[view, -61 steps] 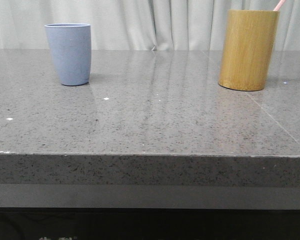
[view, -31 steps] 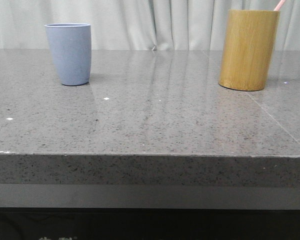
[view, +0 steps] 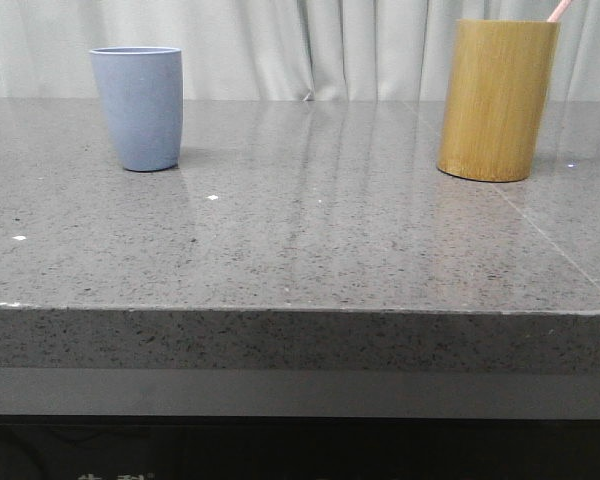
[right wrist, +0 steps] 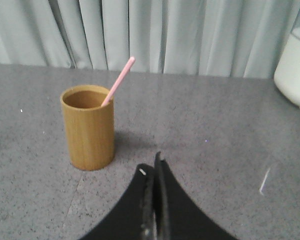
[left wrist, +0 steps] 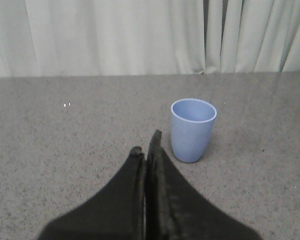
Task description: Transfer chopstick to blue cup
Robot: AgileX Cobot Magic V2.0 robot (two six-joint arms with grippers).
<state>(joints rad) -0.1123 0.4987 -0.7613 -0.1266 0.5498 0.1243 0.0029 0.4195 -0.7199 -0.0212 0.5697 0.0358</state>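
Granite tabletop (view: 310, 250) carries two vessels set well apart. Bamboo cylinder (right wrist: 88, 127) stands on the right side, upright. Blue cup (view: 137, 107) stands on the left side, upright and apparently empty in the left wrist view. Chopstick (right wrist: 119, 80) leans inside the bamboo cylinder, its pink upper end projecting past the rim. Left gripper (left wrist: 146, 145) has its fingers pressed together, holding nothing, short of the blue cup. Right gripper (right wrist: 155, 167) is likewise closed and empty, short of the cylinder. Assessment: transfer not yet begun; approach stage. Next move requires the right gripper to spread and take the projecting end.
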